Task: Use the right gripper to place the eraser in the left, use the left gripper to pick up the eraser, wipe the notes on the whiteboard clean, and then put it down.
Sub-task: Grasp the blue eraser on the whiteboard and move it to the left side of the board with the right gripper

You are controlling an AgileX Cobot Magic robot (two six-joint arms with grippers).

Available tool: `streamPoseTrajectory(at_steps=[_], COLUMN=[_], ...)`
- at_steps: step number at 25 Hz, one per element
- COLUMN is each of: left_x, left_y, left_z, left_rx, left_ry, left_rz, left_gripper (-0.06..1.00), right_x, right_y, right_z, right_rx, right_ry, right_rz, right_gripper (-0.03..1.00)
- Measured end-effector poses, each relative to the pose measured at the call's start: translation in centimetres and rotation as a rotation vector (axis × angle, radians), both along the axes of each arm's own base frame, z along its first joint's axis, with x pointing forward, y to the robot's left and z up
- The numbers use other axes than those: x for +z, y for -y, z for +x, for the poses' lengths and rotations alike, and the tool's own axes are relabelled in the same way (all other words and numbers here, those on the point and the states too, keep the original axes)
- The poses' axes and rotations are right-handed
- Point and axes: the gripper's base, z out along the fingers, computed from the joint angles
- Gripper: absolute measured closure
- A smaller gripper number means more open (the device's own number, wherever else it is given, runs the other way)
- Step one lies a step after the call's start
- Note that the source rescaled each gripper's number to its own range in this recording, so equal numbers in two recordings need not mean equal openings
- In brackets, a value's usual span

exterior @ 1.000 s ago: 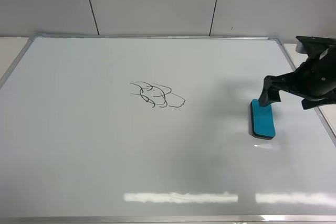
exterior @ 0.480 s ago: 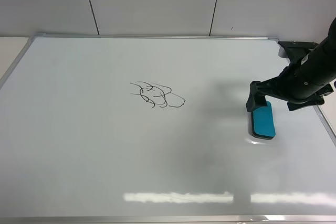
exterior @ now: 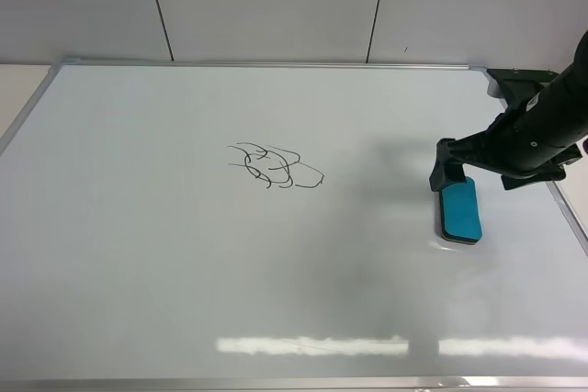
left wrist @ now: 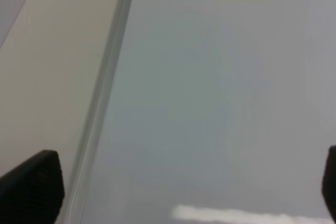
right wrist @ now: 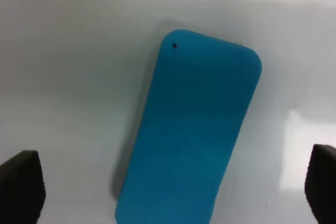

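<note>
Eraser point(exterior: 459, 210) lies flat on the whiteboard point(exterior: 184, 273), right side, long axis running near to far. Right gripper point(right wrist: 173, 192) hangs over its far end, jaws spread wide and empty, straddling the short width. Right arm is the nearer.

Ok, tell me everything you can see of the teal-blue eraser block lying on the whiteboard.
The teal-blue rounded-rectangle eraser looks like smooth plastic, with a thin dark layer along its underside and a tiny dark dot near one top corner. It lies flat on the glossy white whiteboard close to the right frame, well right of the black marker scribbles. The black right gripper hangs over it with jaws open on either side. No finger visibly touches it.
</note>
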Motion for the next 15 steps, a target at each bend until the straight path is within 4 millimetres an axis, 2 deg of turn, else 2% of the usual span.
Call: streamPoseTrajectory(at_steps=[9, 10, 11, 12, 13, 14, 15], left_x=[0.00, 0.00, 0.00, 0.00, 0.00, 0.00, 0.00], left_y=[0.00, 0.00, 0.00, 0.00, 0.00, 0.00, 0.00], left_z=[0.00, 0.00, 0.00, 0.00, 0.00, 0.00, 0.00], left_rx=[0.000, 0.000, 0.000, 0.000, 0.000, 0.000, 0.000], left_ry=[0.000, 0.000, 0.000, 0.000, 0.000, 0.000, 0.000], left_rz=[0.000, 0.000, 0.000, 0.000, 0.000, 0.000, 0.000], left_gripper=[-0.06, -0.06, -0.06, -0.06, -0.06, -0.06, -0.06], right_x=[-0.01, -0.01, -0.01, -0.01, -0.01, -0.01, -0.01], right_y=[0.00, 0.00, 0.00, 0.00, 0.00, 0.00, 0.00], right_z=[0.09, 0.09, 0.09, 0.09, 0.09, 0.09, 0.08], right_rx=[-0.001, -0.004, -0.008, -0.010, -0.014, -0.017, -0.018], right_ry=[0.009, 0.008, 0.008, 0.007, 0.007, 0.006, 0.005], right_rz=[0.000, 0.001, 0.003, 0.003, 0.005, 0.006, 0.006], right_gripper=[-0.03, 0.00, 0.05, 0.16, 0.33, 0.56, 0.70])
